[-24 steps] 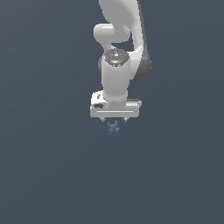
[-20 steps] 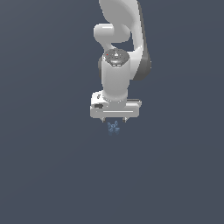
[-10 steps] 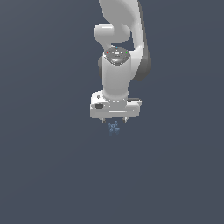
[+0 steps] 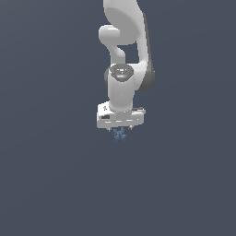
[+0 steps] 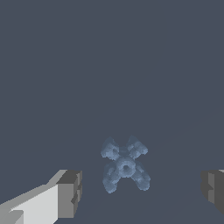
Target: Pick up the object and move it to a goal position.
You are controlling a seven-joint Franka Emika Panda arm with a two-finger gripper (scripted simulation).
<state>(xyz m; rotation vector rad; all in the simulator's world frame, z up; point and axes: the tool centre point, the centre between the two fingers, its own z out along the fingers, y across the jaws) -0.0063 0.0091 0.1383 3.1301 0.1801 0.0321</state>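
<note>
The object (image 4: 119, 134) is a tiny blue, pale-speckled spiky thing, just below the white gripper (image 4: 120, 130) in the exterior view. In the wrist view the object (image 5: 124, 165) lies on the flat grey ground between the two grey fingertips (image 5: 70, 192), which stand well apart on either side and do not touch it. The gripper (image 5: 142, 190) is open, hovering right over the object. Its fingers are mostly hidden behind the hand in the exterior view.
Plain dark grey ground (image 4: 55, 184) fills both views. The white arm (image 4: 126, 41) rises from the hand toward the top of the exterior view. No other objects or goal marker show.
The hand has shifted slightly toward the exterior view's left and a bit lower, closing in over the object. The object has not moved.
</note>
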